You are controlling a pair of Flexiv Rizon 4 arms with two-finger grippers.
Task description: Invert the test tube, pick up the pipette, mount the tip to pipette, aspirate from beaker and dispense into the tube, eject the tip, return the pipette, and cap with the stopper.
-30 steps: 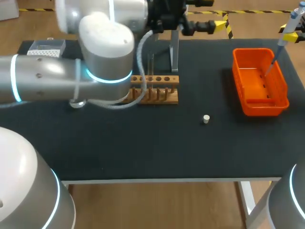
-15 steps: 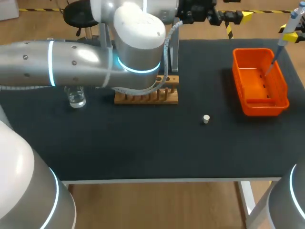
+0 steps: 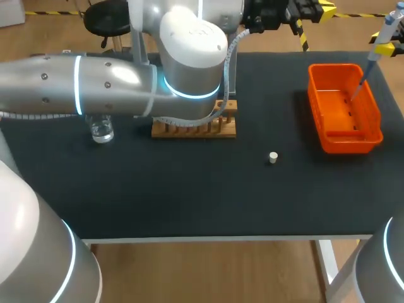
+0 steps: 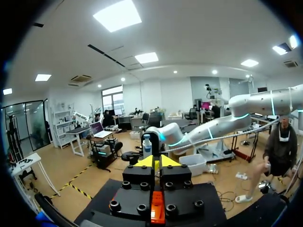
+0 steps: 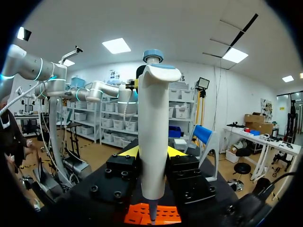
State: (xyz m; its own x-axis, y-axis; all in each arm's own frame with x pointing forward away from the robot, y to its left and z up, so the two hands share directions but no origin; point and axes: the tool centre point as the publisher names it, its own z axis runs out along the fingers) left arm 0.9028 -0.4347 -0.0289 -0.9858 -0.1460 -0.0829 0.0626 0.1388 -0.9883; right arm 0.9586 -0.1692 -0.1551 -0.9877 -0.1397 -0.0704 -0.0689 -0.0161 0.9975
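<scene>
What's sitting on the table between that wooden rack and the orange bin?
In the head view, only a small white stopper, slightly nearer the front edge; the rest is bare tabletop.

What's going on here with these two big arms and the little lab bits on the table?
The right arm's gripper is shut on a white pipette with a blue cap, holding it upright above the orange plastic bin at the right of the black table. The left arm's gripper hangs near the table's far edge, shut with nothing in it. A wooden test tube rack, a clear glass beaker and a small white stopper sit on the table, untouched.
</scene>
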